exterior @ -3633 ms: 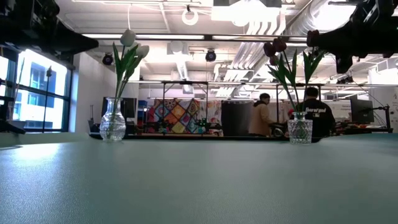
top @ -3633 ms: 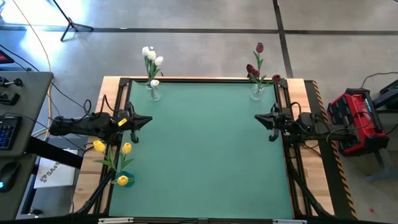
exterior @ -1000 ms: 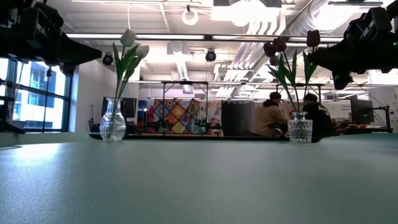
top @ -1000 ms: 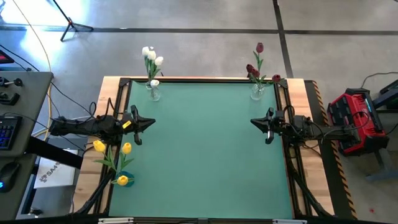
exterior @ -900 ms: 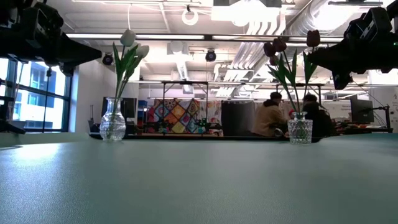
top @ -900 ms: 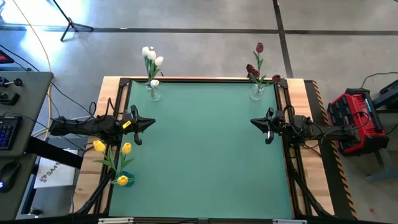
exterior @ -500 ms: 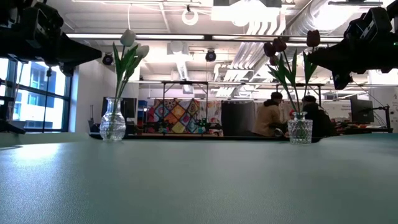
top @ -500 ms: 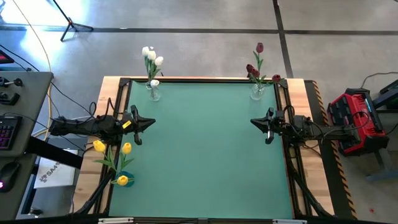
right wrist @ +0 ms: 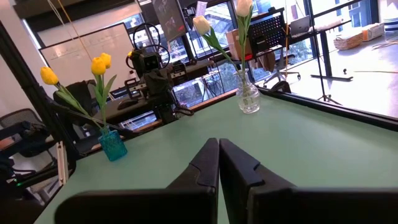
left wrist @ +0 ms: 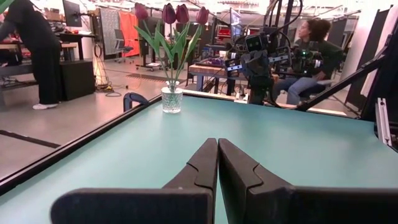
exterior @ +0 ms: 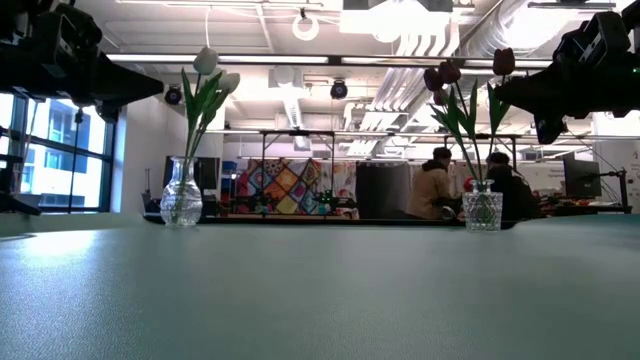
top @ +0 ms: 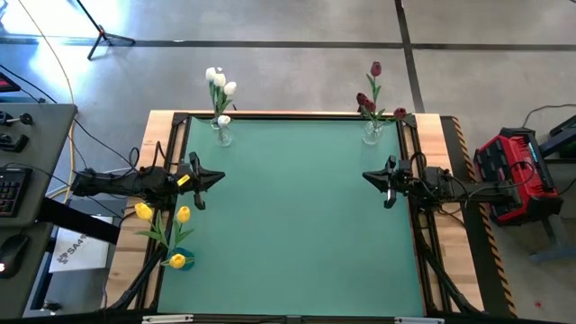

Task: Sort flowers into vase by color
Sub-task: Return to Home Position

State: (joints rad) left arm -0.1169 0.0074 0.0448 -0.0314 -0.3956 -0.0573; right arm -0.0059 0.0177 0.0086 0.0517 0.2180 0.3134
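Compared with a few seconds ago, the right gripper (top: 367, 176) reaches slightly farther in over the desk (top: 297, 225), and in the low view its arm hangs lower. The left gripper (top: 219, 177) has also edged inward. In the room behind, one person (exterior: 435, 187) has moved closer to the other person (exterior: 505, 187)

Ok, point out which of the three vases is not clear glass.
The blue vase holding the yellow flowers; the vase of white flowers and the vase of dark red flowers are both clear glass.
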